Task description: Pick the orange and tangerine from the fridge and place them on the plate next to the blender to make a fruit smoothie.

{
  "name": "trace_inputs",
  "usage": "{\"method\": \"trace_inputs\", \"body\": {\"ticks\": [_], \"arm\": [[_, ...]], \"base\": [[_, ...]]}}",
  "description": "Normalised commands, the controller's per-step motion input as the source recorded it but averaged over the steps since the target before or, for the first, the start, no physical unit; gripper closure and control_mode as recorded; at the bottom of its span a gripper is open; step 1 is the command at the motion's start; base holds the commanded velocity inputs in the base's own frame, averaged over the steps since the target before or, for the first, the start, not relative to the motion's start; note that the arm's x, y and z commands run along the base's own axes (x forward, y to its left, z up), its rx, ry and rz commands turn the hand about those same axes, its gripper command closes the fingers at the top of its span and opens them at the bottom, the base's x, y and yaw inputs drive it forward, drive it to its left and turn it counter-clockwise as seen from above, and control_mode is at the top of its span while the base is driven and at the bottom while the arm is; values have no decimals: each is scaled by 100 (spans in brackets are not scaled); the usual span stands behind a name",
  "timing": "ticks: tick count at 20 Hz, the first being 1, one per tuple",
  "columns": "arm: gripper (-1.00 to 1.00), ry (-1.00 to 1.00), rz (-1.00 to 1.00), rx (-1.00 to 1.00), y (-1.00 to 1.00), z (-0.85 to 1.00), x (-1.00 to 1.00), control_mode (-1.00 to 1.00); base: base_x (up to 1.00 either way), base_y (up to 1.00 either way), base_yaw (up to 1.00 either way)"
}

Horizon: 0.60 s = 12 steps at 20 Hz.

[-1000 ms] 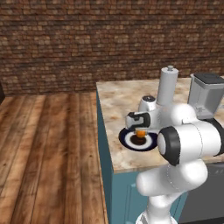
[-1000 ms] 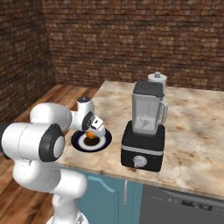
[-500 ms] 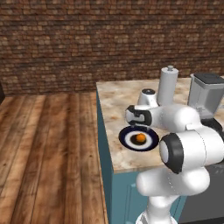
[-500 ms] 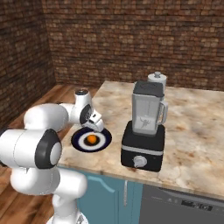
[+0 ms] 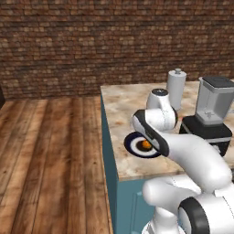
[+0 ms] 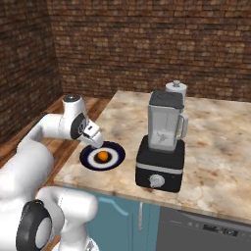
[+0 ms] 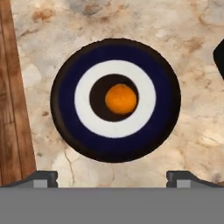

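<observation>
Hand view: the fingers (image 7: 112, 177) stand wide apart above the plate (image 7: 65, 127), one orange fruit (image 7: 120, 99) at its centre. A low sweep away could nudge the round fruit rolling off the plate toward the bench (image 7: 192, 39) edge.

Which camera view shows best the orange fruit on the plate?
The hand view: the orange fruit lies unobstructed in the centre of the plate, seen from above. In the right base view it is small but clear; in the left base view the arm partly hides it.

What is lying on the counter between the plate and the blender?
Nothing. In the right base view, the stretch of counter between the plate, which carries one orange fruit, and the blender is bare marbled stone.
</observation>
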Motion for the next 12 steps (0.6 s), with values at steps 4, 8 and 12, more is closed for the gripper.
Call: {"method": "trace_inputs", "body": {"ticks": [4, 8, 12], "arm": [[-100, 0, 0, 0, 6, 46, -98, -100], [-100, 0, 0, 0, 0, 26, -88, -100], [-100, -4, 0, 0, 1, 0, -49, 100]], "base": [[0, 0, 0], [0, 0, 0], [-50, 0, -4]]}}
